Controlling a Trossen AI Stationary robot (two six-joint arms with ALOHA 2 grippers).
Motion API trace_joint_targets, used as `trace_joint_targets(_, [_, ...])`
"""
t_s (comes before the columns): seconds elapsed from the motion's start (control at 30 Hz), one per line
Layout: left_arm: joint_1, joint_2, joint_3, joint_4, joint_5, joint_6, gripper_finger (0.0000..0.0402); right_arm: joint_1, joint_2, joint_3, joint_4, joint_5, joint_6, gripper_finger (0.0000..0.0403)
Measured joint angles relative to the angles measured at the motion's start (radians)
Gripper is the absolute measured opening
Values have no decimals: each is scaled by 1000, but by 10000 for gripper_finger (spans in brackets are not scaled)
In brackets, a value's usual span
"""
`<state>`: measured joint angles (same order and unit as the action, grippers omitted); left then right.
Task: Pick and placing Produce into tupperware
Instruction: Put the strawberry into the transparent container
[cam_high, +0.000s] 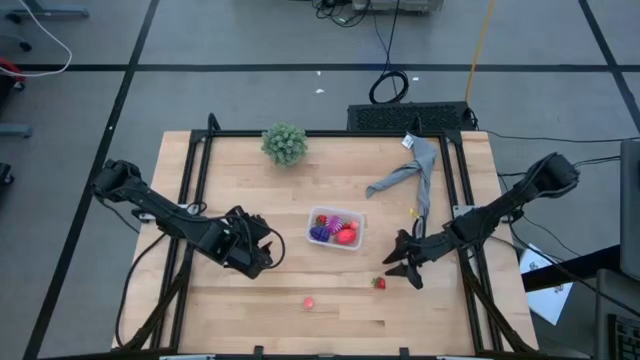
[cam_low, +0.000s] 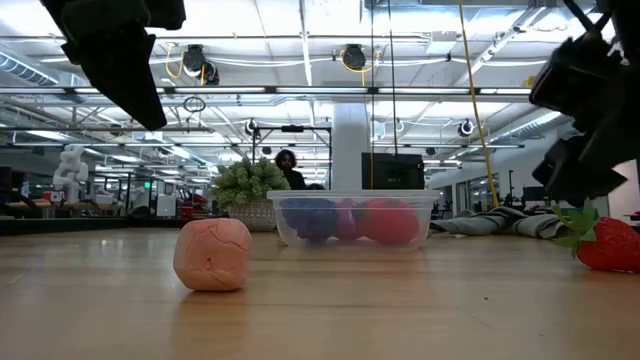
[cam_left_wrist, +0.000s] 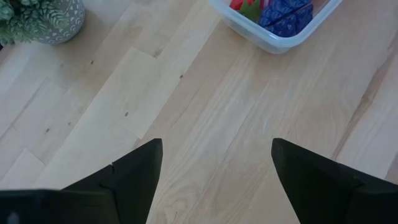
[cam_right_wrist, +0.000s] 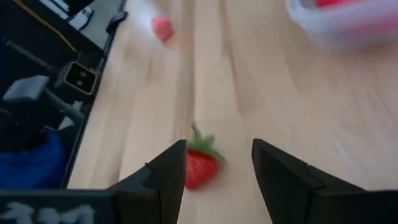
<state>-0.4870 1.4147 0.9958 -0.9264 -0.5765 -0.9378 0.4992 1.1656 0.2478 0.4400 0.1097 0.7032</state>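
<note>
The clear tupperware (cam_high: 336, 230) sits mid-table and holds a red strawberry piece, a magenta ball and a dark purple cluster. A red strawberry (cam_high: 379, 283) with a green top lies on the wood near the front right, also seen in the right wrist view (cam_right_wrist: 200, 167) and the low view (cam_low: 606, 243). A pink fruit (cam_high: 309, 301) rests near the front edge, large in the low view (cam_low: 212, 254). My right gripper (cam_high: 404, 268) is open just right of the strawberry, touching nothing. My left gripper (cam_high: 268, 252) is open, left of the tupperware.
A green bushy plant in a grey pot (cam_high: 284, 144) stands at the far edge. A grey cloth (cam_high: 408, 172) lies far right. Black rails run along both table sides. The pink fruit lies between the tupperware and the front edge.
</note>
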Motion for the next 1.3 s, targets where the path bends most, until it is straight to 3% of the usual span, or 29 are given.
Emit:
trace_joint_targets(0.17, [0,0,0,0,0,0,308,3,100,88,6,-4,-122,173])
trace_joint_targets(0.37, [0,0,0,0,1,0,308,33,219,253,-133,-5,-272,173])
trace_joint_targets(0.67, [-1,1,0,1,31,-3,308,53,238,327,-274,24,-309,173])
trace_joint_targets(0.97, [-1,1,0,4,35,-7,308,18,182,328,-251,21,-378,173])
trace_joint_targets(1.3, [-1,1,1,5,36,-5,308,-27,182,328,-20,23,-532,173])
